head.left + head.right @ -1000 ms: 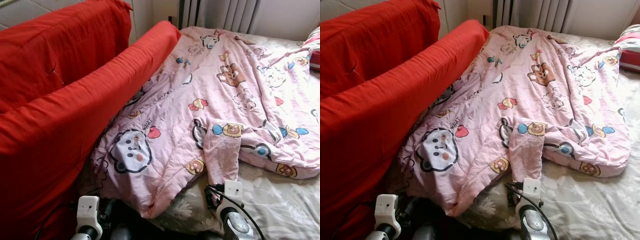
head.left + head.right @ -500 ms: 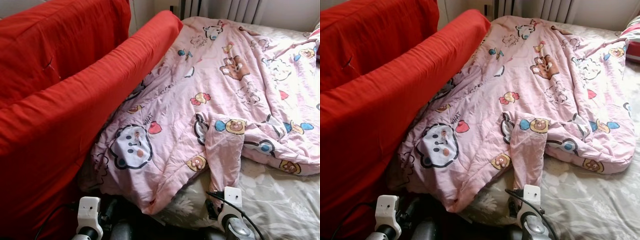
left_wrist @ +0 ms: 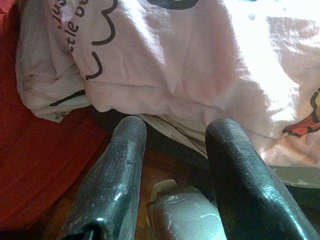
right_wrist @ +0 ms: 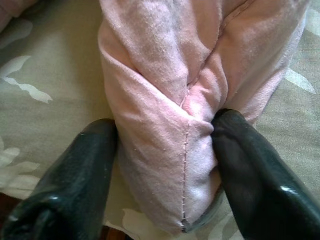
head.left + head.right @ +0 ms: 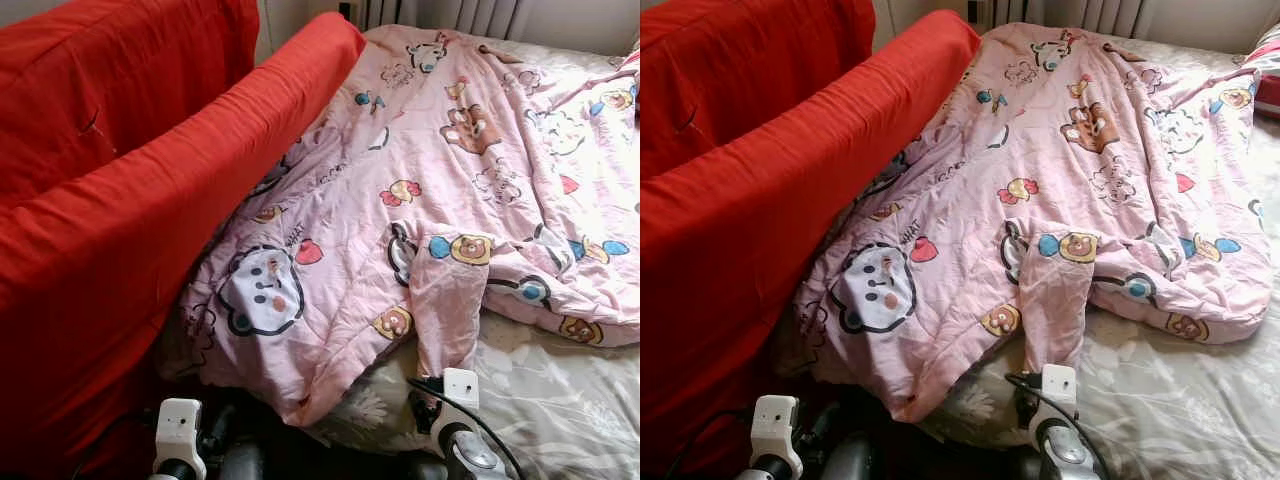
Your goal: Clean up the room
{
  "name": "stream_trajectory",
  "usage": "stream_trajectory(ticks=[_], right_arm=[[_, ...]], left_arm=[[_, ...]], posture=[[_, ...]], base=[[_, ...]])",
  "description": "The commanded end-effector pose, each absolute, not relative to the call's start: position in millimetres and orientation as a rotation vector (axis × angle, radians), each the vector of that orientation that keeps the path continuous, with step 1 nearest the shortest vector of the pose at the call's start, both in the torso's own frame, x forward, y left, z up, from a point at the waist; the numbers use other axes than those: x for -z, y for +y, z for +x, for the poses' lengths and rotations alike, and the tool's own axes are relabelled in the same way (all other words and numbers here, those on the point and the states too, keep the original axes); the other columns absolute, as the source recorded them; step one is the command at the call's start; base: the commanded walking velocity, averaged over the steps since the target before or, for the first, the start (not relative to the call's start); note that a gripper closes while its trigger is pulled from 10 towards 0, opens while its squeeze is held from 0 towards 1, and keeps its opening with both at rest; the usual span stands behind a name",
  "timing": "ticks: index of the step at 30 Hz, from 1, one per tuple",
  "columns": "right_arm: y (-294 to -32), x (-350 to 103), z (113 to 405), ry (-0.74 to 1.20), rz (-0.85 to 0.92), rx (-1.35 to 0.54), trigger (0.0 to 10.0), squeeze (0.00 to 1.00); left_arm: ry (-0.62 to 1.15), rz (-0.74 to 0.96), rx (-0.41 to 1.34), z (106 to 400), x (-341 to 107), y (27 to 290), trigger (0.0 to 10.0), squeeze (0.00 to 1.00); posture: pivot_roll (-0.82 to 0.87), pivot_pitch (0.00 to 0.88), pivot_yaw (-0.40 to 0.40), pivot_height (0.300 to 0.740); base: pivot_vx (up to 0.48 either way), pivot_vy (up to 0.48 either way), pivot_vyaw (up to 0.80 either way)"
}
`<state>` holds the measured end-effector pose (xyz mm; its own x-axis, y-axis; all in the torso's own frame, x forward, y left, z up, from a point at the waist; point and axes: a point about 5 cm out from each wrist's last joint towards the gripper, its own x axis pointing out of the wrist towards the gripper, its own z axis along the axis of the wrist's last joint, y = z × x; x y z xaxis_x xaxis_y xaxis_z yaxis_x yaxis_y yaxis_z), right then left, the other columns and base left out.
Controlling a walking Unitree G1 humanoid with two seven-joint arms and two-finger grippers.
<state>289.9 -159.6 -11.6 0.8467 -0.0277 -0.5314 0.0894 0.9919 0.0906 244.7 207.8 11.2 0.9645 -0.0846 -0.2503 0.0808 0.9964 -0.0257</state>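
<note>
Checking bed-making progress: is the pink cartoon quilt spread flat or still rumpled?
Rumpled. The pink quilt lies crooked and creased across the bed sheet, one corner flap folded toward the right gripper, which is open around it.

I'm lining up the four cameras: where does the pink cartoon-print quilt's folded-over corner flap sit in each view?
Left eye: flap at lower centre-right, above the right gripper.
Right eye: flap at lower centre.
Left wrist: the quilt's edge lies beyond the open left gripper; flap not identifiable.
Right wrist: flap between the fingers.
Shared landmark: grey floral bedsheet.
</note>
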Motion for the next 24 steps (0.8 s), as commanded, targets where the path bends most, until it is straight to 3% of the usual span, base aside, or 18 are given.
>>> stream_trajectory(ticks=[1,24], right_arm=[[-158,22,279,0.604,0.109,0.057,0.0,0.0],[-167,18,280,0.557,0.125,0.12,0.0,0.0]], left_arm=[[0.299,-0.024,0.068,237,-1,210,10.0,0.0],[0.297,-0.039,0.069,251,2,204,10.0,0.0]], posture=[[0.06,0.294,0.025,0.614],[0.04,0.173,0.001,0.614]], base=[[0.0,0.0,0.0],[0.0,0.0,0.0]])
